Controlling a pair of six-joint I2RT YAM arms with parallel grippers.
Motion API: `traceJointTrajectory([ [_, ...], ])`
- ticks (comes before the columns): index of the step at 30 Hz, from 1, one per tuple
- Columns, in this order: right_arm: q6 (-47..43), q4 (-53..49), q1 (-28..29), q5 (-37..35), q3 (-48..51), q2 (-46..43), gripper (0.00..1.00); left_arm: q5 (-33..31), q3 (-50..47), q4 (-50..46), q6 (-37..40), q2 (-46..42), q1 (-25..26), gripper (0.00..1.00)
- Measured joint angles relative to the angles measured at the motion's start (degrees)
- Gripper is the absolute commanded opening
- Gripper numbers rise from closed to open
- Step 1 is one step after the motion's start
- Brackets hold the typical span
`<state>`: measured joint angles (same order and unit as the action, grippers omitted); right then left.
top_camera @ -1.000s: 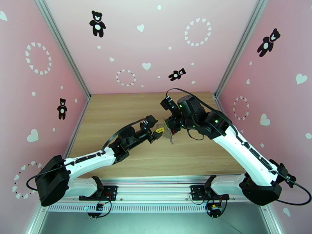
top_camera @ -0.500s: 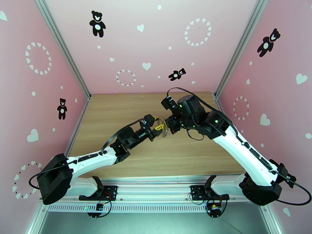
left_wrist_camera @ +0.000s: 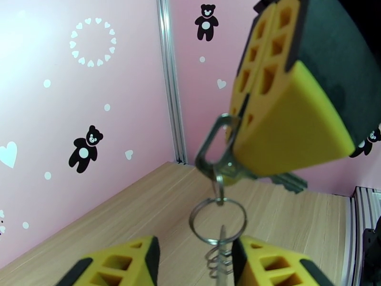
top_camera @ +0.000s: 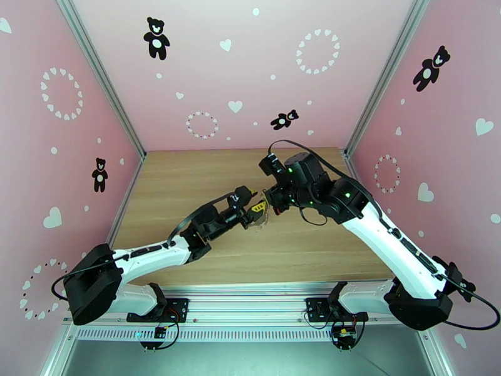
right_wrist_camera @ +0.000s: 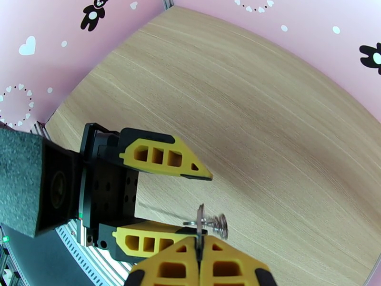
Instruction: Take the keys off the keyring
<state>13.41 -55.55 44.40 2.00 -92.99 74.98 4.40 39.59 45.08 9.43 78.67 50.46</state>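
Observation:
The keyring (left_wrist_camera: pixel 215 148) is a round wire ring (left_wrist_camera: pixel 218 220) with a short silvery coil (left_wrist_camera: pixel 218 264) hanging under it. My right gripper (right_wrist_camera: pixel 199 244) is shut on the oval head of a key and holds it above the table. The key's dark grey blade (left_wrist_camera: pixel 286 180) pokes out behind the right fingers (left_wrist_camera: pixel 285 125). My left gripper (left_wrist_camera: pixel 195 270) is open, one finger on each side of the hanging coil. From above, the left gripper (top_camera: pixel 258 211) and the right gripper (top_camera: pixel 269 205) meet tip to tip over mid-table.
The wooden table (top_camera: pixel 206 173) lies under both arms, with pink walls on three sides. An aluminium post (left_wrist_camera: pixel 170 77) marks the corner behind the keyring.
My left gripper has moved right and forward to the hanging keyring, and its fingers have narrowed a little. The right arm has stayed put.

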Motion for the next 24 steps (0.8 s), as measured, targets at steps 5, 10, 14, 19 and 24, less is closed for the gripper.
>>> traceJointTrajectory([
  [5,0.72,0.44,0.0,-0.26,0.0,-0.11,0.0,-0.46,0.0,0.7,0.04,0.04,0.0,0.53],
  [10,1.62,1.36,0.0,-0.22,0.0,-0.24,0.0,-1.86,0.0,3.78,0.5,0.72,0.0,0.51],
  [14,2.05,1.36,0.0,-0.26,0.0,-0.44,0.0,-3.41,0.0,7.08,0.57,2.21,0.0,0.49],
  [19,2.54,1.36,0.0,-0.57,0.0,-0.7,0.0,-4.2,0.0,9.6,0.63,2.99,0.0,0.48],
  [24,2.67,1.42,0.0,-0.92,0.0,-0.81,0.0,-4.76,-0.02,10.4,2.54,3.08,1.07,0.56],
])
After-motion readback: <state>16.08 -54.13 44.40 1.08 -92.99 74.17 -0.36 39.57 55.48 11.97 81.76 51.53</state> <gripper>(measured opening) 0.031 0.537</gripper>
